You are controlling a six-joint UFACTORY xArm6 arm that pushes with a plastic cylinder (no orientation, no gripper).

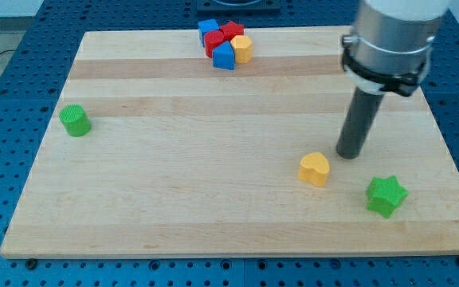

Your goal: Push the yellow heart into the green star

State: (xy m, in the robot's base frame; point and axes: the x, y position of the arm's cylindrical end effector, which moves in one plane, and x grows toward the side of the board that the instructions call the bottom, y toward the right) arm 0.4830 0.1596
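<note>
The yellow heart (315,169) lies on the wooden board at the lower right. The green star (386,195) lies to its right and a little lower, apart from it by a clear gap. My tip (349,155) rests on the board just up and right of the yellow heart, close to it with a narrow gap showing. The rod stands upright under the grey arm body at the view's top right.
A green cylinder (76,120) stands near the board's left edge. At the top centre a tight cluster holds a blue block (208,29), a red block (223,37), another blue block (224,57) and a yellow block (242,49). The board's right edge (451,159) runs near the star.
</note>
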